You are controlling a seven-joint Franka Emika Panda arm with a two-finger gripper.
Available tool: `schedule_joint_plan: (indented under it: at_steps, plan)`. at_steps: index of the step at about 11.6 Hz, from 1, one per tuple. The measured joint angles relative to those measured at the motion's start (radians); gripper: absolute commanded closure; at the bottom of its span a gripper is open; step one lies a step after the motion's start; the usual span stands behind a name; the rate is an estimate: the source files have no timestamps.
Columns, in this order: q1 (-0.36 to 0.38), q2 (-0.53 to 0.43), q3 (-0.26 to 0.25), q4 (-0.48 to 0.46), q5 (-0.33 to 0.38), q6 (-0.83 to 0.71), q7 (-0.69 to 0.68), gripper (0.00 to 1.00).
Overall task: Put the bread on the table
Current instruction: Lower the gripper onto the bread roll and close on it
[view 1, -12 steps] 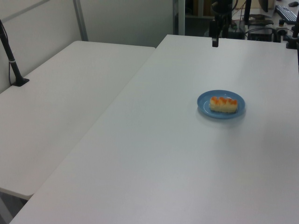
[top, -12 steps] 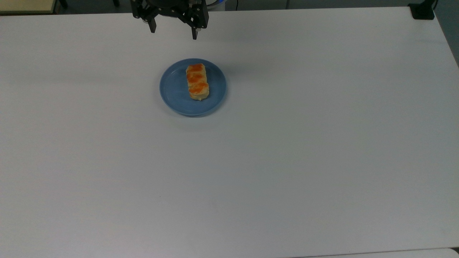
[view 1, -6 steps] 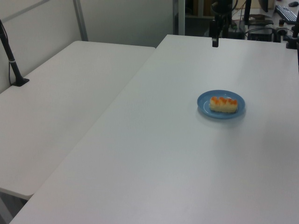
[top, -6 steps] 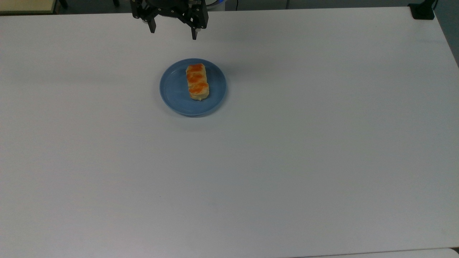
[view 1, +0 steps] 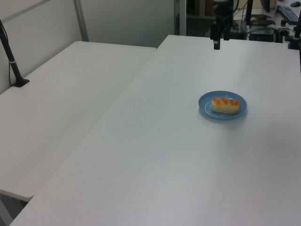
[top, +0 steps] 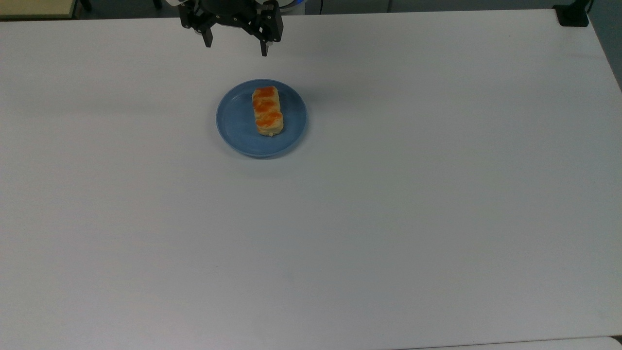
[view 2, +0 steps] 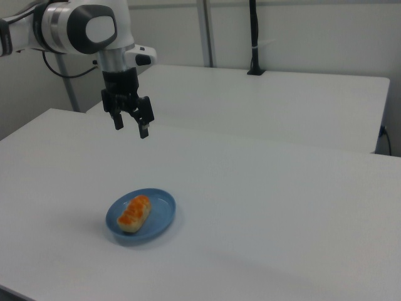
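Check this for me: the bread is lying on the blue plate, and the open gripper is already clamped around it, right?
Not quite. The bread does lie on the blue plate, but the gripper is not around it. In the right view it hangs open above the table, apart from the plate and holding nothing.

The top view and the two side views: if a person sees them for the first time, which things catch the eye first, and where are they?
First comes the bread, pale tan with orange bumps, lying on a round blue plate left of centre in the top view's upper half. Next comes the black gripper, its fingers open, hanging above the white table beyond the plate, near the top view's upper edge. In the right view it hangs well above the plate.
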Motion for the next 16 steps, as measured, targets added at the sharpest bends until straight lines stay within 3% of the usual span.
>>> schedule_joint_plan:
  at_steps: [4,9,13,15,16]
  plan:
    - [0.015,0.023,0.010,-0.069,0.000,0.013,-0.022,0.00]
    - [0.060,0.098,0.012,-0.263,-0.040,0.274,-0.025,0.00]
    - [0.072,0.190,0.012,-0.285,-0.073,0.364,-0.025,0.00]
    - [0.070,0.218,0.012,-0.296,-0.075,0.364,-0.058,0.19]
    - [0.070,0.222,0.012,-0.308,-0.075,0.364,-0.073,0.41]
